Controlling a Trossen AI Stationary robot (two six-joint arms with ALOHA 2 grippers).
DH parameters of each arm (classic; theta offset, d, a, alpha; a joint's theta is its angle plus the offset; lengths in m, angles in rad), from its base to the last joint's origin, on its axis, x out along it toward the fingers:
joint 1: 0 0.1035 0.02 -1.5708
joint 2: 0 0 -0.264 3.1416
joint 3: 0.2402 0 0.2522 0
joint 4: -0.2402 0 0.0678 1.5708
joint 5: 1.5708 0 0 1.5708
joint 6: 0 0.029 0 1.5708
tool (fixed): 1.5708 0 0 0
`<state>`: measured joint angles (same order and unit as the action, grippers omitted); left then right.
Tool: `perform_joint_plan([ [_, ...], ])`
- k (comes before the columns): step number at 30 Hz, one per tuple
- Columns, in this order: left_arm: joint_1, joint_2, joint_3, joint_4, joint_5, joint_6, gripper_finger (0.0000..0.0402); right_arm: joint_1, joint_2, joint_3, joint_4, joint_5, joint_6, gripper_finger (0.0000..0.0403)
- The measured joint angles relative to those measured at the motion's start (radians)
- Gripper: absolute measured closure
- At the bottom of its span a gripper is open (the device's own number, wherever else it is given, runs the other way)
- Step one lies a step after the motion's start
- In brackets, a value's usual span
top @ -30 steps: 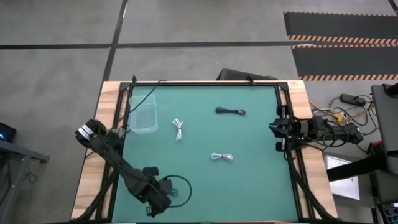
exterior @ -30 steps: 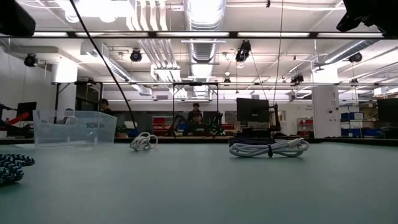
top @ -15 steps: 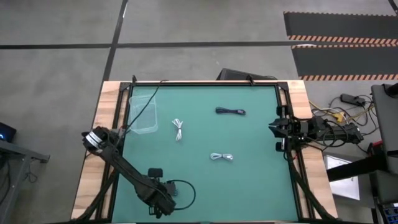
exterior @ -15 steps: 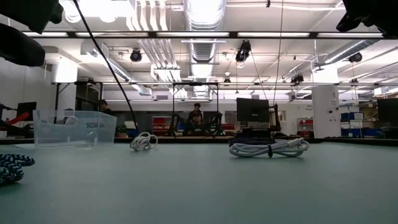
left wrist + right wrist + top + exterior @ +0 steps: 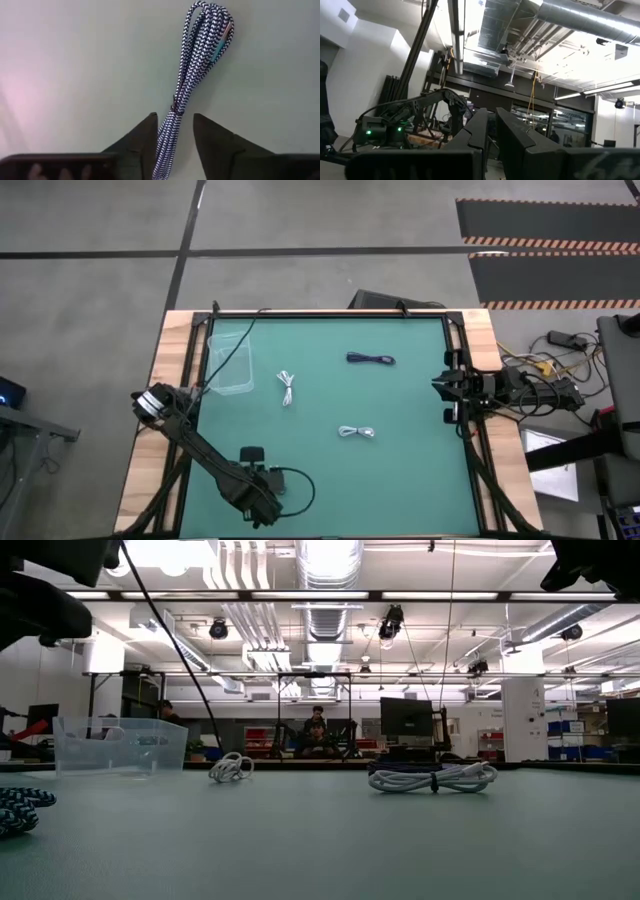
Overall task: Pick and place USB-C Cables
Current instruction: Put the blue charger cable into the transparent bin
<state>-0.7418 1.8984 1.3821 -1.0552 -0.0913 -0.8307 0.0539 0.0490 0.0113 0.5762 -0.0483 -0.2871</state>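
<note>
My left gripper [image 5: 262, 498] is open at the table's near left, pointing down over the braided cable [image 5: 197, 55]. Its fingers stand on either side of the bundle [image 5: 175, 117] near its tied middle, without plainly touching it. The cable lies flat on the mat and also shows in the low view [image 5: 15, 808]. The white cable [image 5: 287, 387], the black cable [image 5: 371, 359] and the pale silvery cable [image 5: 357, 433] lie loose on the green mat. My right gripper [image 5: 440, 387] waits shut at the table's right edge.
A clear plastic box [image 5: 230, 365] stands at the far left of the mat and also shows in the low view [image 5: 120, 745]. The arm's own black wire loops above the mat beside my left gripper [image 5: 298, 488]. The mat's middle has open room between the cables.
My left arm has swung a little toward the table's right edge and come lower over the braided cable. The cables have kept still.
</note>
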Motion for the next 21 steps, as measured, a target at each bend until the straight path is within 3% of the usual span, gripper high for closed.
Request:
perform_joint_plan([
  [5, -0.001, 0.000, -0.001, 0.001, 0.000, 0.000, 0.0263, 0.000, 0.000, 0.000, -0.001, 0.000, 0.000, 0.0376],
  [21, -0.006, 0.018, -0.002, 0.026, 0.000, 0.001, 0.0263, 0.000, 0.000, 0.000, -0.002, 0.000, 0.000, 0.0376],
])
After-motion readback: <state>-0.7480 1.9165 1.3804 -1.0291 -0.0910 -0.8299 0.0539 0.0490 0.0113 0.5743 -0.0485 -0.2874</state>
